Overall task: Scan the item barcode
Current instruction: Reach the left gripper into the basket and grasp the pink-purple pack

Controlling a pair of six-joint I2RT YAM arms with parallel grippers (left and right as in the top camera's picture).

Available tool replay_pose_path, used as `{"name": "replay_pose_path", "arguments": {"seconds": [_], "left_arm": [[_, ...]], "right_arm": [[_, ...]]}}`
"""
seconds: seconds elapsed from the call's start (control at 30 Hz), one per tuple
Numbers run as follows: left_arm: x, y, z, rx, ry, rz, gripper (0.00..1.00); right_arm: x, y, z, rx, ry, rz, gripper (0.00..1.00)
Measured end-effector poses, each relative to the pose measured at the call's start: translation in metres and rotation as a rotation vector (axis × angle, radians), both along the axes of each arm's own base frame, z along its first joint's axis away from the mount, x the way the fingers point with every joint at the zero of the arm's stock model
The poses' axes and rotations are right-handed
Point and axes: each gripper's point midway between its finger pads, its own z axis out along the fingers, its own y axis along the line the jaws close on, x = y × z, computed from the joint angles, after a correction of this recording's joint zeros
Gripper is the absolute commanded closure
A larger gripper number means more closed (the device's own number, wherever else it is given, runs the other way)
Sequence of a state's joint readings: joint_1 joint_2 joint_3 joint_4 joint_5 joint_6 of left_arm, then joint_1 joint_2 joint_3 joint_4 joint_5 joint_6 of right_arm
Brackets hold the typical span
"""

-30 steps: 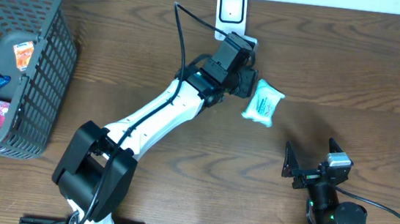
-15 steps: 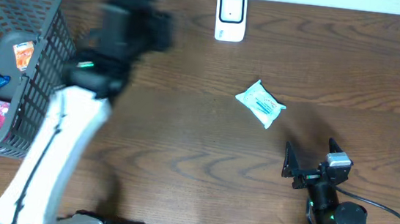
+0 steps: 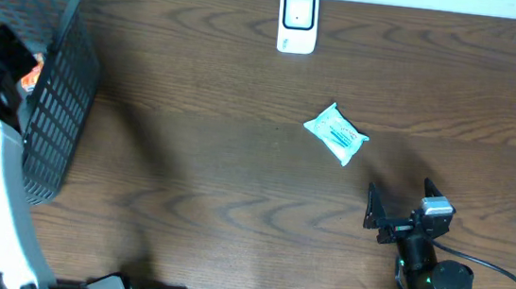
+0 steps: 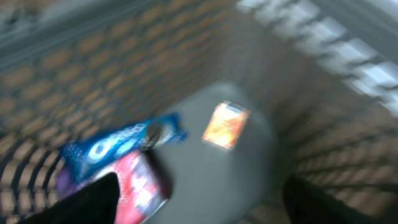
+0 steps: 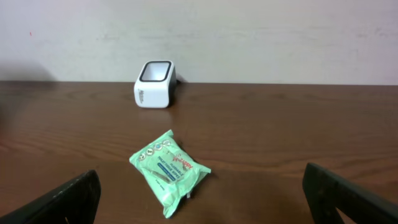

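Lying on the desk (image 3: 190, 157) overhead, the green packet (image 3: 336, 134) is at 5 o'clock of the scanner (image 3: 297, 20). Left wrist: the left fingers (image 4: 87, 199), wide and empty over the basket (image 4: 93, 62), may pinch the overlapping Oreo pack (image 4: 118, 146) and pink pack (image 4: 134, 186) together. Right wrist: the right fingers (image 5: 62, 199) are wide and empty.

- The overhead view is evenly and fairly brightly lit; the dark wooden table (image 3: 235, 180) carries a mild sheen, with no hard glare.
- A soft shadow spreads on the wood to the right of the green packet (image 3: 336, 134).
- The left wrist view is dim and smeared with motion blur: the basket (image 4: 93, 56) mesh and the blue wrapper (image 4: 118, 144) look soft.
- The right wrist view is clear, its pale wall (image 5: 249, 37) evenly lit.
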State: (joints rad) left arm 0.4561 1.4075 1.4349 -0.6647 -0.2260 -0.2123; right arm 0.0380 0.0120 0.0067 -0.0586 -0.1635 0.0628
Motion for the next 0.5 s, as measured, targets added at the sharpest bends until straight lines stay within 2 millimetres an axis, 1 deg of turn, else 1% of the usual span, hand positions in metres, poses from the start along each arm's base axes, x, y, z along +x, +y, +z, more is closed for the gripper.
{"name": "replay_pose_path", "arguments": {"seconds": [0.13, 0.27, 0.37, 0.5], "left_arm": [[-0.019, 0.037, -0.048, -0.086, 0.103, 0.175, 0.13], [-0.034, 0.064, -0.09, -0.136, 0.206, 0.291, 0.13], [-0.041, 0.073, -0.116, -0.163, 0.274, 0.33, 0.13], [-0.044, 0.077, -0.147, -0.196, 0.351, 0.353, 0.13]], "right_arm": [[0.0, 0.0, 0.0, 0.0, 0.0, 0.0, 0.01], [0.0, 0.0, 0.0, 0.0, 0.0, 0.0, 0.01], [0.0, 0.0, 0.0, 0.0, 0.0, 0.0, 0.01], [0.0, 0.0, 0.0, 0.0, 0.0, 0.0, 0.01]]}}
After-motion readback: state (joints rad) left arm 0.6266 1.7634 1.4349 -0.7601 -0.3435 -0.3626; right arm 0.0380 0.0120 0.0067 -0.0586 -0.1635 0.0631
